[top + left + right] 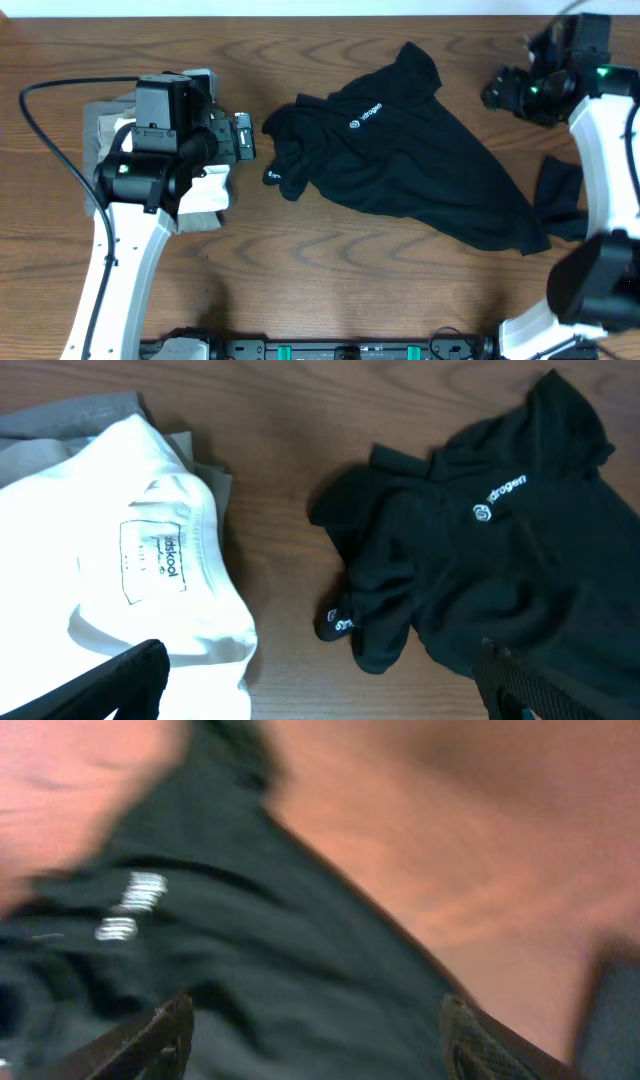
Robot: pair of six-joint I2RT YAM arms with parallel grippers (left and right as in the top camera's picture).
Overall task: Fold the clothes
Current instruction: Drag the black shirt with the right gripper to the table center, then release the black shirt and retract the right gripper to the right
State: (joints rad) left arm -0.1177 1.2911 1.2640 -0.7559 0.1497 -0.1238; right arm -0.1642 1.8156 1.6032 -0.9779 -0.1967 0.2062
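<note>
Both are empty: your left gripper (243, 137) is hovering wide open over the white shirt (150, 560), and your right gripper (310, 1040) is hanging open near the crumpled black shirt (400, 150), likely to grasp it.

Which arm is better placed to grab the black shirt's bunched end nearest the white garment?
Left. The left gripper, open, hangs between the white garment and the black shirt, close to its bunched end. The right gripper is far off, beyond the shirt's opposite side.

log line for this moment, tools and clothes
left tool open, empty, by white shirt | right tool open, empty, clear of black shirt | black shirt crumpled, unfolded on table | white shirt atop grey garment
</note>
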